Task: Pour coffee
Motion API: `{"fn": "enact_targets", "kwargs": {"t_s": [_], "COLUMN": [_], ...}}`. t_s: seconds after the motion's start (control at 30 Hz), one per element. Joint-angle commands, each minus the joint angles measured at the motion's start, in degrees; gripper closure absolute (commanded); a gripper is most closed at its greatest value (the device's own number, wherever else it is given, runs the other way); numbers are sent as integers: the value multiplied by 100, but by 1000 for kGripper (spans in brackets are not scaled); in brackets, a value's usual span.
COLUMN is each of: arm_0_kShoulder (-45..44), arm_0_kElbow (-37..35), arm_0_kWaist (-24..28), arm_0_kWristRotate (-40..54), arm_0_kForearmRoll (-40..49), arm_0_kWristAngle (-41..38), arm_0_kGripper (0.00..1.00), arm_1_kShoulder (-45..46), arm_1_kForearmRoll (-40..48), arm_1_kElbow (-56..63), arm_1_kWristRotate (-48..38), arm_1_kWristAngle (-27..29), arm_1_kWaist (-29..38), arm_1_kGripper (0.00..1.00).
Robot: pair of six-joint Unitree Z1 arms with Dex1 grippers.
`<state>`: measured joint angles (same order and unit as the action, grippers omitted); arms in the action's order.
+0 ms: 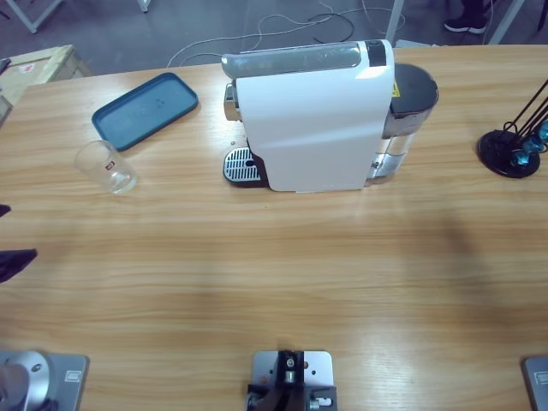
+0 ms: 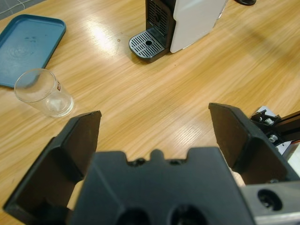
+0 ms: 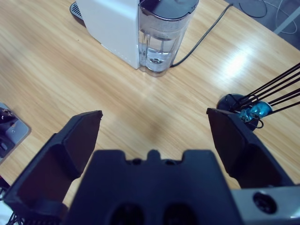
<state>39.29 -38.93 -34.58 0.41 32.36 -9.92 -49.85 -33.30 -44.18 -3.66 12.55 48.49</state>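
A white coffee machine (image 1: 312, 120) stands at the table's far middle, its grated drip tray (image 1: 242, 165) facing left and bare. An empty clear glass (image 1: 107, 167) stands left of it on the wood. My left gripper (image 2: 154, 117) is open and holds nothing; the glass (image 2: 43, 92) is ahead of it to the left and the drip tray (image 2: 149, 45) farther ahead. Only its black tips show in the high view, at the left edge (image 1: 8, 235). My right gripper (image 3: 154, 115) is open and empty, looking at the machine's water tank (image 3: 164, 33); it is outside the high view.
A blue tray (image 1: 145, 109) lies behind the glass at the far left. A black capsule stand (image 1: 511, 147) with thin rods stands at the right edge. A power cable (image 3: 206, 33) runs away from the back of the machine.
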Motion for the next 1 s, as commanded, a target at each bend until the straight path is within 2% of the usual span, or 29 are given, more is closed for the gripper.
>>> {"fn": "enact_targets", "kwargs": {"t_s": [0.03,0.23,0.33,0.5,0.6,0.67,0.73,0.87,1.0], "arm_0_kShoulder": [-78,-64,328,1390,2084,2735,3352,4568,5264], "arm_0_kElbow": [26,24,-4,-1156,-1537,-1729,-2005,-2699,-2780], "arm_0_kWaist": [-38,-40,-40,-40,35,208,223,227,227], "arm_0_kWristRotate": [47,47,-14,-484,-1298,-2431,-3238,-4497,-5128], "arm_0_kForearmRoll": [69,69,-63,-226,-803,-1269,-1629,-1639,-2251], "arm_0_kWristAngle": [78,78,208,228,245,164,-159,-913,-1252], "arm_0_kGripper": [0,0,0,0,0,0,0,0,0], "arm_1_kShoulder": [-51,-44,2,-17,-19,-42,-60,-84,-74], "arm_1_kForearmRoll": [8,8,8,8,8,8,8,-1,-4], "arm_1_kElbow": [150,150,164,155,155,155,146,144,146], "arm_1_kWristRotate": [41,46,59,59,59,59,59,59,59], "arm_1_kWristAngle": [-51,-51,-69,-69,-69,-69,-69,-62,-69], "arm_1_kWaist": [56,56,52,56,56,56,54,52,56], "arm_1_kGripper": [0,0,0,0,0,0,0,0,0]}}
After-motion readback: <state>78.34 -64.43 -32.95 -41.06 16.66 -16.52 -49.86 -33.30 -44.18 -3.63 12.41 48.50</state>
